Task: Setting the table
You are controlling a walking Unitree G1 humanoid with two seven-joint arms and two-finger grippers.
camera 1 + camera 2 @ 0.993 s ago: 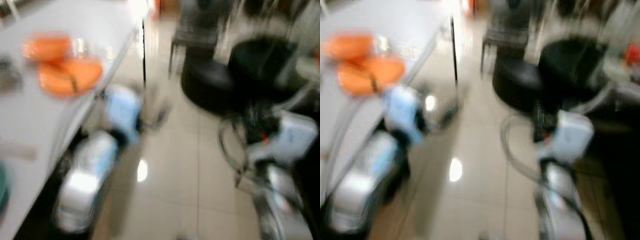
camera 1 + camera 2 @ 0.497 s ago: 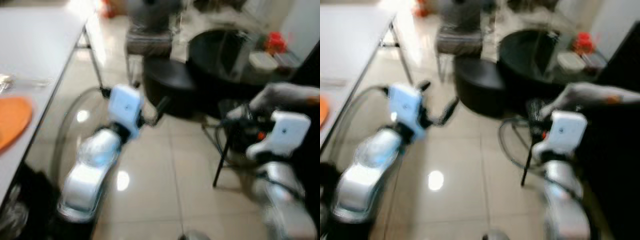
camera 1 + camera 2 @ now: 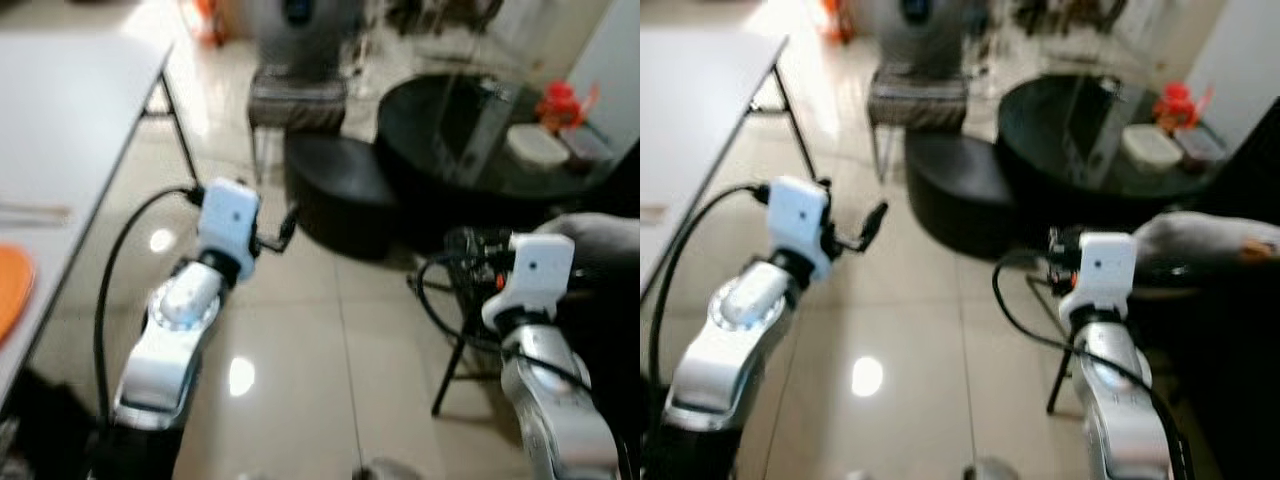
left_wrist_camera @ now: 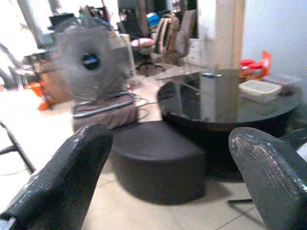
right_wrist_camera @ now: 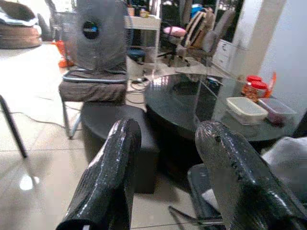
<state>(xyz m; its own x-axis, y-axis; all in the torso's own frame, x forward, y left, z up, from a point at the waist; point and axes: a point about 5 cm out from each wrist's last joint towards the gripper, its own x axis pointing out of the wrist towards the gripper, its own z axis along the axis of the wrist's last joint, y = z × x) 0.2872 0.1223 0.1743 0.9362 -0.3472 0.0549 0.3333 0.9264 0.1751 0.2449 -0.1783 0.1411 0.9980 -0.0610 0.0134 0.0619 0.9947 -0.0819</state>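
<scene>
- Glossy beige tiled floor (image 3: 340,330): spans the room between the furniture.
- White rectangular worktop (image 3: 70,110): on the robot's left; an orange flat plate (image 3: 12,290) lies at its near edge.
- Round black glass table (image 3: 480,140): ahead on the right, carrying a white lidded container (image 3: 537,147) and red-capped jars (image 3: 562,100).
- Black round pouf (image 3: 340,195): just beside that table.
- Left gripper (image 4: 168,177): fingers spread apart, empty, above the floor.
- Right gripper (image 5: 168,167): fingers apart, empty.
</scene>
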